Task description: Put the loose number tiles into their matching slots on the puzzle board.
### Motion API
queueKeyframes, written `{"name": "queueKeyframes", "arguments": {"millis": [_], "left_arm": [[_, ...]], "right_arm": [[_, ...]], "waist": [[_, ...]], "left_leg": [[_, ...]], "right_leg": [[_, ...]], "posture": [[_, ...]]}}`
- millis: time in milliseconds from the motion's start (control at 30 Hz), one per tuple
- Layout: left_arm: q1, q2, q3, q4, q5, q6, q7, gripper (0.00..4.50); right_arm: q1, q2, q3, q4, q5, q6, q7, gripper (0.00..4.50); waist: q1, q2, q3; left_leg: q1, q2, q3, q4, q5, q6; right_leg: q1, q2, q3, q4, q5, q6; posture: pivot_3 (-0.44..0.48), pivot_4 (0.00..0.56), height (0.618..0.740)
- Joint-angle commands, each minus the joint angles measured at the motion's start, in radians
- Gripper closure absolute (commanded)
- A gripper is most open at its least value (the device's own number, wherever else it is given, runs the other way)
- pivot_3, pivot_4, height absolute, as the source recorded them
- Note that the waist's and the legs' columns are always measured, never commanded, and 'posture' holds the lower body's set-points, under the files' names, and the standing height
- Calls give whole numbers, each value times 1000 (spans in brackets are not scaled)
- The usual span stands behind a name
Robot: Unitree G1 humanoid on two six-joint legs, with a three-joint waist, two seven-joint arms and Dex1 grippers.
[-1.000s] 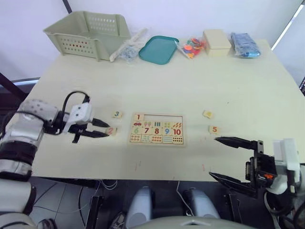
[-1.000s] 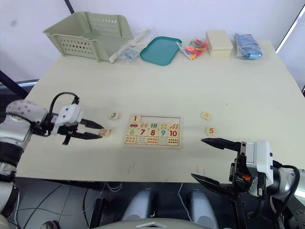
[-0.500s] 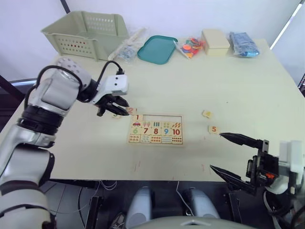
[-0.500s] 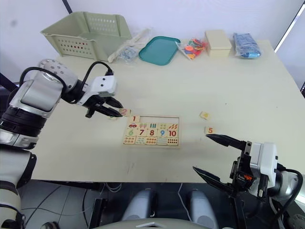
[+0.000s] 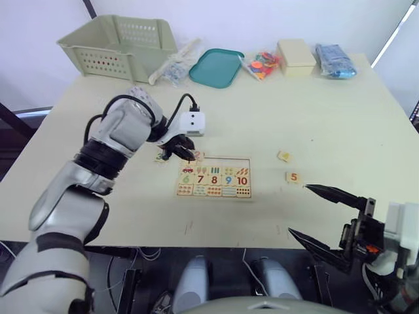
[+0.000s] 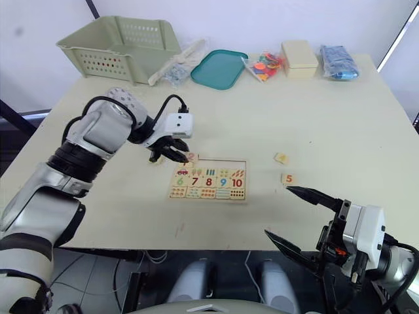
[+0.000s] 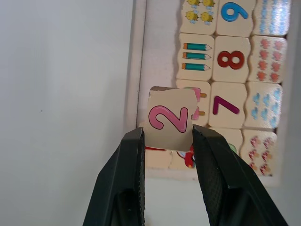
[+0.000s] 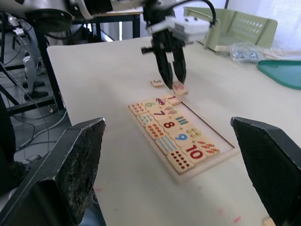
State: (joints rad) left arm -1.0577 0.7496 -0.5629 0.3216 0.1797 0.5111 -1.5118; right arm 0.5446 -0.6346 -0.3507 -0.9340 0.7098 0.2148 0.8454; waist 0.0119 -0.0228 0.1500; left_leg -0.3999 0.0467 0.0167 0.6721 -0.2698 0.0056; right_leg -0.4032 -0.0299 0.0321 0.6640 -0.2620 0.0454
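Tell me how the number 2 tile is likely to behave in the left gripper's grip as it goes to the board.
The 2 tile looks like thin flat wood, so probably stiff and light. The left gripper pinches only its lower edges, so it may pivot or slip if bumped against the puzzle board. Being square and flat, it should not roll once released.

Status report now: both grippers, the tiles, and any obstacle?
Left gripper shut on the 2 tile, above the board near tile 1. Right gripper open, idle. Nothing blocking the slots.

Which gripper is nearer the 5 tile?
Right. The right gripper hangs open just in front of the 5 tile; the left gripper is across the puzzle board, holding the 2 tile.
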Motion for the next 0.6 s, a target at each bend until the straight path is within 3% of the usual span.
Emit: {"name": "queueKeyframes", "arguments": {"millis": [33, 600], "left_arm": [[-18, -14, 4, 33, 30, -33, 15, 3445], [-17, -94, 10, 84, 94, -64, 31, 3445]], "right_arm": [[13, 1, -10, -38, 6, -9, -19, 0], [51, 3, -2, -60, -3, -15, -48, 0]], "waist": [[0, 0, 0], [0, 0, 0]], "left_leg": [[0, 0, 0, 0, 0, 0], [0, 0, 0, 0, 0, 0]], "right_leg": [[0, 0, 0, 0, 0, 0], [0, 0, 0, 0, 0, 0]], "posture": [[0, 150, 740], [0, 150, 740]]}}
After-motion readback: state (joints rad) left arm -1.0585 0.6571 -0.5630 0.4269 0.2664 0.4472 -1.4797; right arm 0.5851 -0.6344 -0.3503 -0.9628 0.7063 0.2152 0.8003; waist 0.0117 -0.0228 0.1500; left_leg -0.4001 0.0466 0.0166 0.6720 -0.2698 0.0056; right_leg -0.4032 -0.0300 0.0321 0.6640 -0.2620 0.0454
